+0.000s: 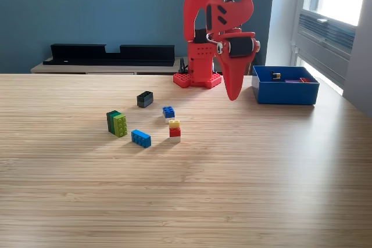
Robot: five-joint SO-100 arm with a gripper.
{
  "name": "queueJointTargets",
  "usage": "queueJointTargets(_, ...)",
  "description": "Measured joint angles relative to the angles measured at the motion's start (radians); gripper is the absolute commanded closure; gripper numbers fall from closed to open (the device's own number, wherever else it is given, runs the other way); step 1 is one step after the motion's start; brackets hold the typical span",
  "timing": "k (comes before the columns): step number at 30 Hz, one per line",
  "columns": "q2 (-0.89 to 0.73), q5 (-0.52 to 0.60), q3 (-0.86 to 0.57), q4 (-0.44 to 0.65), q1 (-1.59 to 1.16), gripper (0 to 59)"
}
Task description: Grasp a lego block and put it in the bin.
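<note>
Red gripper [233, 93] hanging point-down at upper centre of the frame, jaws pressed together to a closed tip, nothing held, clear of the wooden table [244, 178], blue bin [286, 93] at right edge, loose lego blocks [141, 138] left of centre.

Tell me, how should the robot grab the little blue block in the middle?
Probably from straight above, pinching the small blue block across two opposite flat sides. It lies flat, studs up, apart from the stack and the black block, so the gripper likely has room to close.
</note>
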Motion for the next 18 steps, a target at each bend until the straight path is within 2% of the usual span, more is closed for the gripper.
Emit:
queueJointTargets(9, 0.0, 0.026, 0.015, -0.063, 0.127, 58.5)
queueJointTargets(18, 0.0, 0.299, 0.015, -0.074, 0.236, 58.5)
